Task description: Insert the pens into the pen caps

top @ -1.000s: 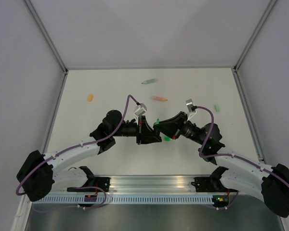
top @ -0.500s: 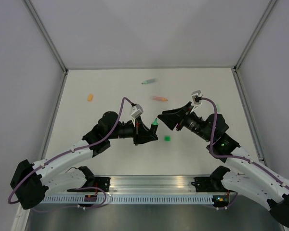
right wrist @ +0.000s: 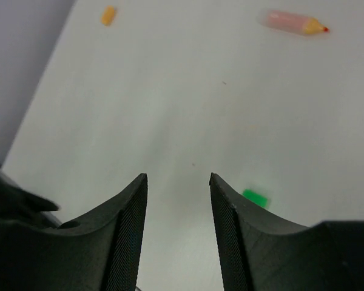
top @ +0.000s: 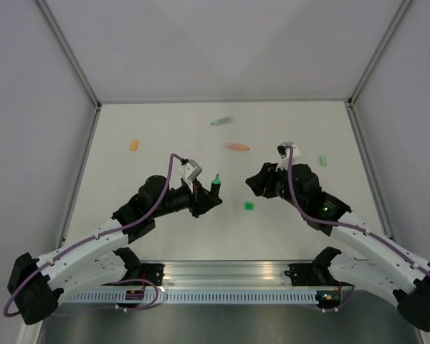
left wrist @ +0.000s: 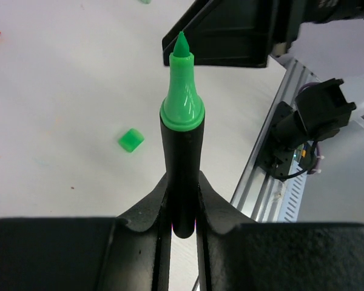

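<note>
My left gripper (top: 206, 199) is shut on the black pen with the bright green tip (top: 216, 183), which stands tip up between the fingers in the left wrist view (left wrist: 182, 139). The bright green cap (top: 249, 206) lies on the table between the two grippers; it also shows in the left wrist view (left wrist: 130, 139) and the right wrist view (right wrist: 255, 197). My right gripper (top: 254, 183) is open and empty (right wrist: 178, 179), above the table near that cap. The salmon pen (top: 236, 147), mint pen (top: 221, 121), orange cap (top: 134, 145) and mint cap (top: 322, 160) lie further back.
The white table is bounded by walls with metal posts on the left (top: 79, 183) and right (top: 369, 179). An aluminium rail (top: 229, 276) with the arm bases runs along the near edge. In the left wrist view the right gripper (left wrist: 230, 36) hangs just beyond the pen tip.
The two grippers, close together a second ago, have moved apart: the left drew back to the left with the pen, the right drew back to the right. The green cap stayed put.
</note>
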